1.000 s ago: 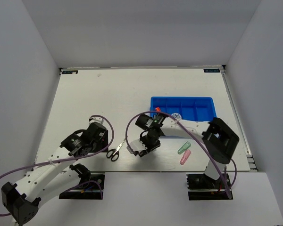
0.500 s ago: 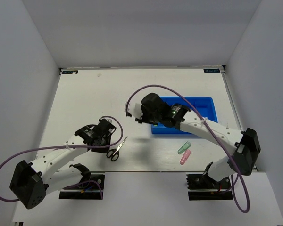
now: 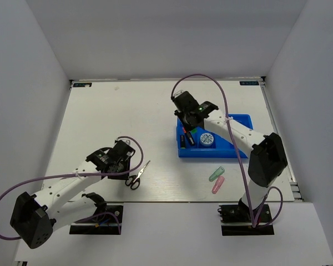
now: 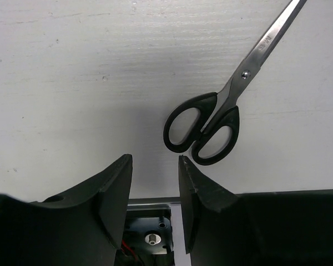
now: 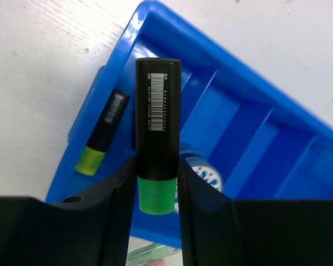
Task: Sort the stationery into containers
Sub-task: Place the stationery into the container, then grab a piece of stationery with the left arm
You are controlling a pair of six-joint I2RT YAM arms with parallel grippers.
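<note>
A white worktop (image 3: 127, 116) fills the middle of the overhead view, matt and lightly scuffed. Seen close from the left wrist, its surface shows fine horizontal streaks. Plain pale walls close it in: a back wall (image 3: 166, 39) at 12 o'clock, a left wall (image 3: 22, 122) at 9 o'clock and a right wall (image 3: 316, 111) at 3 o'clock. A small black label (image 3: 82, 85) sits on the far edge at 11 o'clock, and a second black label (image 3: 250, 83) at 1 o'clock. A faint smudge (image 3: 117, 87) marks the worktop near the far edge, between the labels and closer to the 11 o'clock one. A metal rail (image 3: 280, 147) runs along the 3 o'clock edge.
</note>
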